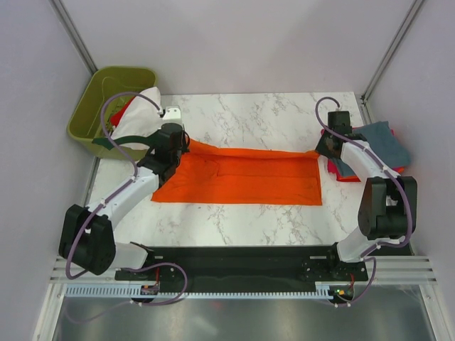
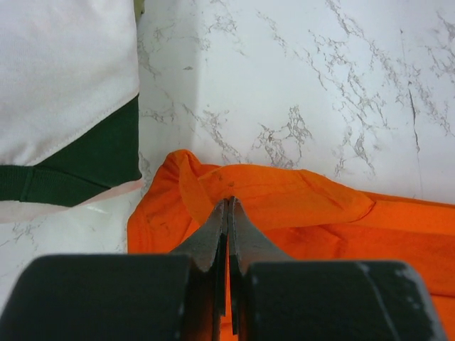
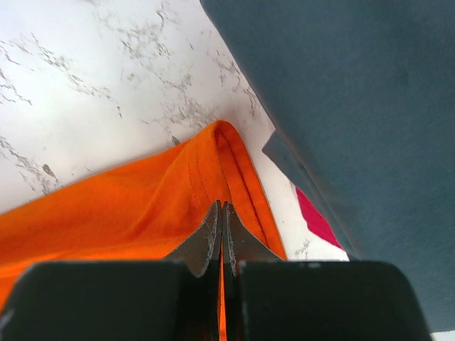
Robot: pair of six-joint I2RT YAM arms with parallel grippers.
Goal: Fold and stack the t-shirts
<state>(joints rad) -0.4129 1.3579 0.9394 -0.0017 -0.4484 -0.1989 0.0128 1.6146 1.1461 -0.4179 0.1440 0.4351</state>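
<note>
Left tool [image 2: 227, 204]: mine, clenched on the left end of the orange shirt [image 1: 242, 177].
Right tool [image 3: 222, 207]: clenched on its right end.
Orange shirt: spread across the counter [image 1: 270, 117] between my tools.

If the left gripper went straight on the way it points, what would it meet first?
The left gripper grips the orange shirt, so that fold first, then probably bare table; the white shirt lies aside.

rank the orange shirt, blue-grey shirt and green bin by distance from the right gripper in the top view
1. orange t-shirt: its far right corner is pinched in the right gripper.
2. blue-grey t-shirt: just right of it, at the table's right edge.
3. olive-green bin: far-left corner, across the table.
</note>
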